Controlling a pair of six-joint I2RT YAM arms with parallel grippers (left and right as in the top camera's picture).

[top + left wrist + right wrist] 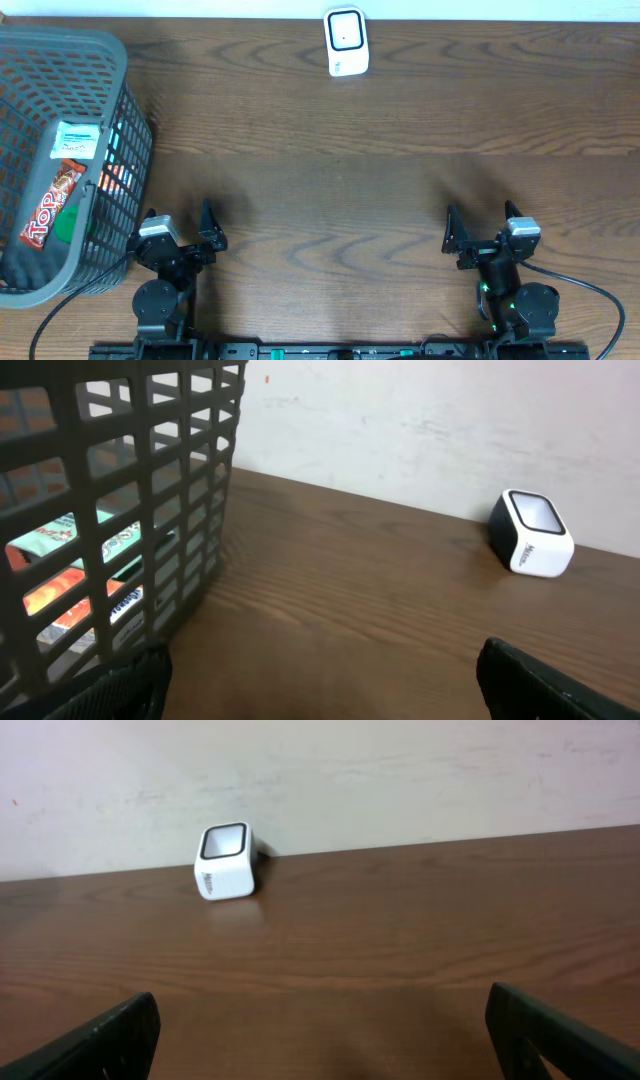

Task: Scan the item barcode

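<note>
- Basket (100, 45) of dark grey plastic lattice at far left of wooden table (320, 180), upright, partly cut off by frame edge.
- Inside, on top: red candy bar (52, 205) lettered "Top", lying slantwise toward basket's near wall. Just beyond it, a teal-and-white packet (76, 140), flat, printed face up. Too small to tell a barcode on either.
- Beside the bar, partly under it: green item (68, 228), not identifiable.
- Seen through the lattice from left wrist view: teal, orange and blue wrappers (75, 575), low against the basket wall.
- Left gripper (180, 225) just right of basket, at near edge of table, fingers spread wide, nothing between them.
- Scanner (346, 42), small white block with dark-rimmed window, at middle of far edge against pale wall; well apart from basket and from both arms.
- Right gripper (480, 232) at near edge on right side, fingers spread wide, holding nothing, pointed toward far wall, scanner off to its left in wrist view.
</note>
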